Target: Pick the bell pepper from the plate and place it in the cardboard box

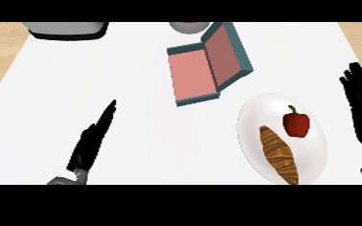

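Right hand (pixel 351 96) at right edge, fingers straight and spread, holding nothing, just beside white plate (pixel 254 112). Left hand (pixel 92 141) lower left, fingers straight and together, flat over white counter (pixel 134 100), well apart from plate. Red bell pepper (pixel 296 123) upright on plate, beside croissant (pixel 278 155). Cardboard box (pixel 205 67), teal outside, pink inside, open, near plate's upper left. Grey objects at top edge, partly cut off.

left hand (pixel 90 146): black, slim, long tapering fingers
left forearm (pixel 68 178): grey, rounded, just a short stub behind the hand
right hand (pixel 351 98): black, thin fingers with knobbly outlines
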